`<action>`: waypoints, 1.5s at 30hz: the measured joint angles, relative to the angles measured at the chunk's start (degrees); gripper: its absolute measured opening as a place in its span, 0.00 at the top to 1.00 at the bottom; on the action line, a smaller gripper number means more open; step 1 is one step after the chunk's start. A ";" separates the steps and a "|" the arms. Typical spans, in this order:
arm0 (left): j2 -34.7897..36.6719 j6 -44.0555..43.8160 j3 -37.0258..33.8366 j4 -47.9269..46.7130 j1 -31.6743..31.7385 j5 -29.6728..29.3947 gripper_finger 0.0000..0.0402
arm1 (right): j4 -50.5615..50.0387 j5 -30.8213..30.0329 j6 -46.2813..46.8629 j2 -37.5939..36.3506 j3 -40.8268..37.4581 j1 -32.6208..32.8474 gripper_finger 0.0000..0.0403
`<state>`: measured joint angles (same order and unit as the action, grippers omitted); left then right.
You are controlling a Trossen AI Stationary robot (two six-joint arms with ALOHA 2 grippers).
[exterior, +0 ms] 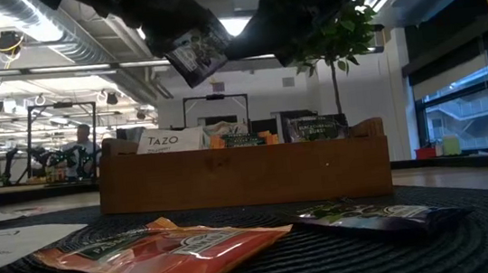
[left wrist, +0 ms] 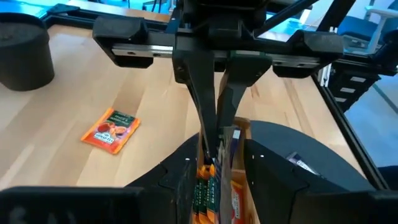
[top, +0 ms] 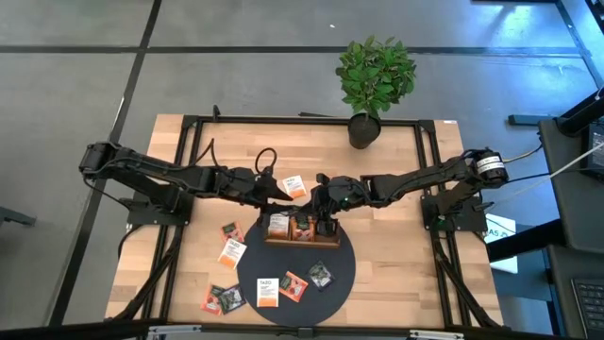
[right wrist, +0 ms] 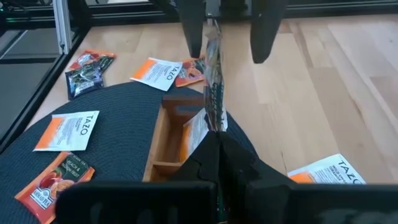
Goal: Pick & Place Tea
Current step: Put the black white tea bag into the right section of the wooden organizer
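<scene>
while both arms meet over the tray [top: 302,238], the held sachet [right wrist: 214,81] hangs edge-on between them.
tray: on the far part of the round mat [top: 342,274], several sachets upright inside.
right gripper [right wrist: 217,144]: above the tray's middle, fingers pinched tight on the sachet's one end.
left gripper [left wrist: 216,140]: facing the right one from the other side, its fingers apart, standing either side of the same sachet; whether they touch it i cannot tell.
open room: bare wood right of the mat; plant pot [top: 364,130] stands at the far edge, clear of both arms.
loose tea: an orange sachet [top: 293,284], a white one [top: 268,291] and a dark one [top: 321,275] on the mat's near part; more on the wood left of it; one white-orange sachet [top: 293,186] behind the tray.
</scene>
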<state>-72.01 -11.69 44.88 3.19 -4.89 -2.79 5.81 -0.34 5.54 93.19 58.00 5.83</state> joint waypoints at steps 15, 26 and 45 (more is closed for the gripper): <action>-5.72 -3.08 8.62 -11.41 3.99 5.17 0.80 | -0.15 -0.01 0.01 0.00 0.00 -0.01 0.99; -12.29 -2.09 17.55 -20.33 4.24 12.37 0.86 | -1.58 0.00 0.02 0.00 0.00 0.01 0.99; -12.87 0.44 18.93 -23.31 4.26 14.25 0.99 | -3.14 0.07 -1.11 0.00 0.00 0.01 0.99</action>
<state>-84.88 -11.25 63.81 -20.12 -0.62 11.47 2.67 -0.27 4.43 93.19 58.00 5.85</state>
